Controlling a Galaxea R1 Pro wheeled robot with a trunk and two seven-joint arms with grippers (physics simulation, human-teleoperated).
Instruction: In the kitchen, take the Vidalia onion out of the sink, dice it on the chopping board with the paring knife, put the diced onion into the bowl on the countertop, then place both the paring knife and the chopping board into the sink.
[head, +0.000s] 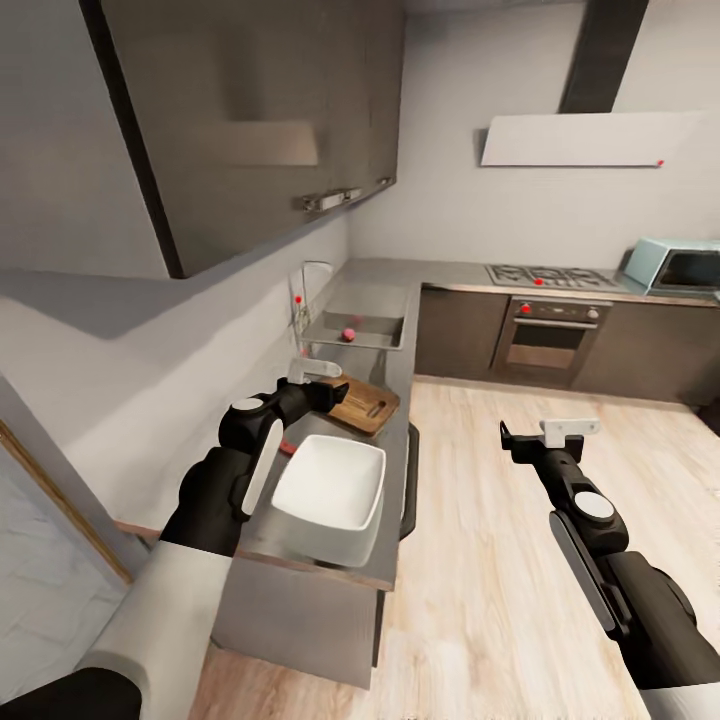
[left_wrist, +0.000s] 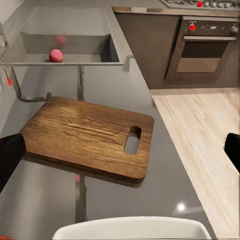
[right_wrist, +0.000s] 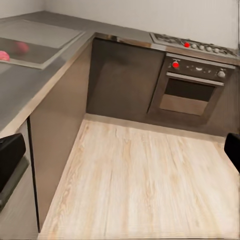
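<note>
Over the bench (head: 395, 300), the left fingers (left_wrist: 10, 157) are hanging apart and empty above the board (left_wrist: 87, 135); the onion (left_wrist: 55, 55) is sitting in the sink (left_wrist: 75, 42). Right fingers (right_wrist: 11, 155) are spread over floor. Reaching sinkward is risking clipping the board.

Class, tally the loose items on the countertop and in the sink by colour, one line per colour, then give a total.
Brown: 1, the chopping board
White: 1, the bowl
Pinkish-red: 1, the onion in the sink
Red: 1, the paring knife
Total: 4
</note>
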